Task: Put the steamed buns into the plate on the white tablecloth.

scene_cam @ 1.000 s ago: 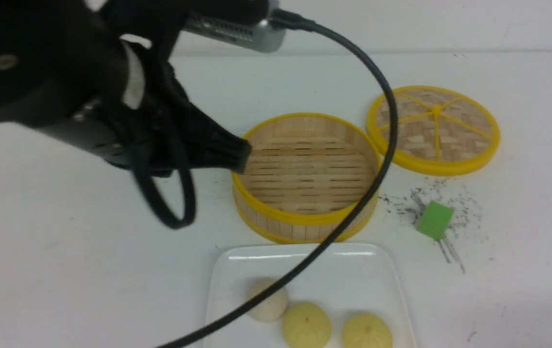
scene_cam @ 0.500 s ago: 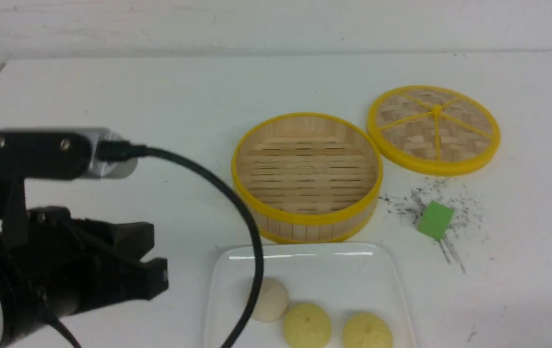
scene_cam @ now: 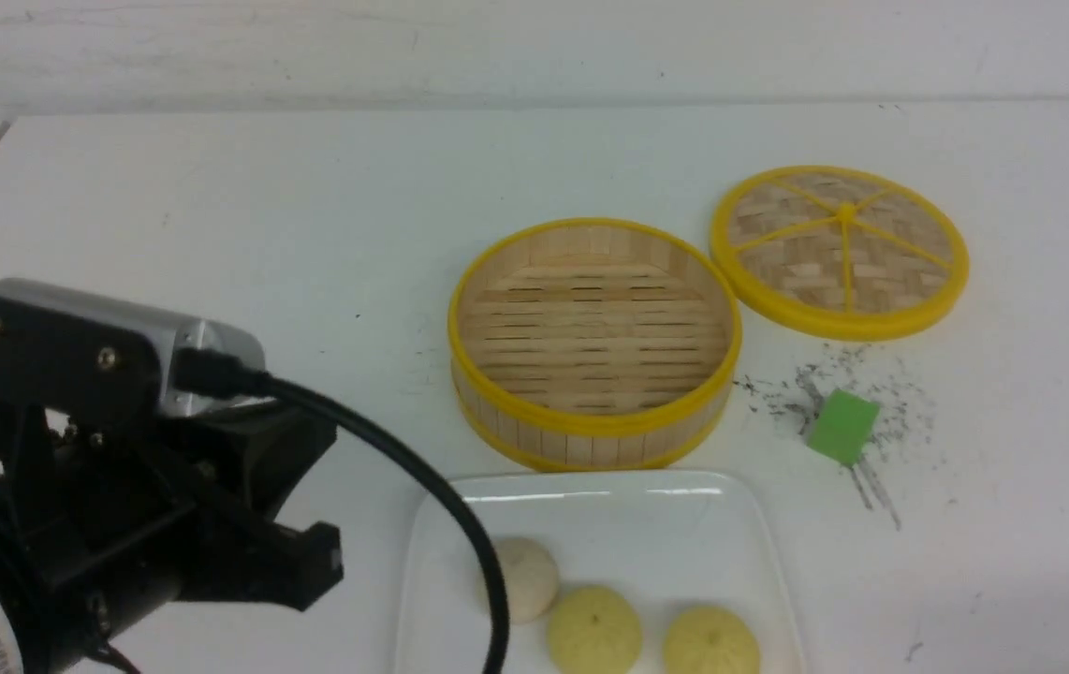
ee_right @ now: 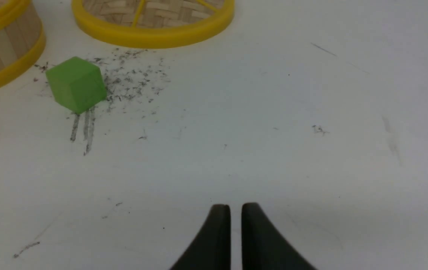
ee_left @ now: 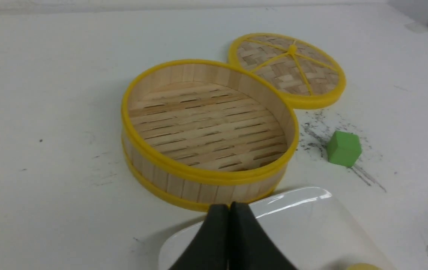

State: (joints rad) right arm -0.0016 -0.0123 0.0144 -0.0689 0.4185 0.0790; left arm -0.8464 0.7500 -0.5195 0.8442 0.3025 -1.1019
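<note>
Three steamed buns lie in the white plate (scene_cam: 647, 524) at the near edge of the white tablecloth (scene_cam: 216, 206): an off-white bun (scene_cam: 527, 578) and two pale yellow buns (scene_cam: 593, 629) (scene_cam: 710, 640). My left gripper (scene_cam: 324, 560) is shut and empty, raised at the near left, just left of the plate. In the left wrist view its fingers (ee_left: 229, 210) are closed in front of the plate's (ee_left: 311, 221) far edge, and the edge of one yellow bun (ee_left: 364, 267) shows. My right gripper (ee_right: 235, 210) is shut and empty over bare cloth; it is out of the front view.
The round yellow-rimmed bamboo basket (scene_cam: 593, 342) stands empty behind the plate. Its woven lid (scene_cam: 840, 251) lies flat to the far right. A green block (scene_cam: 842, 426) sits on a patch of black specks right of the basket. The left arm's black cable (scene_cam: 441, 505) loops over the plate's left edge.
My left arm has withdrawn from beside the basket's left rim, down to the near left of the table. The buns, plate, basket and lid have not moved.
</note>
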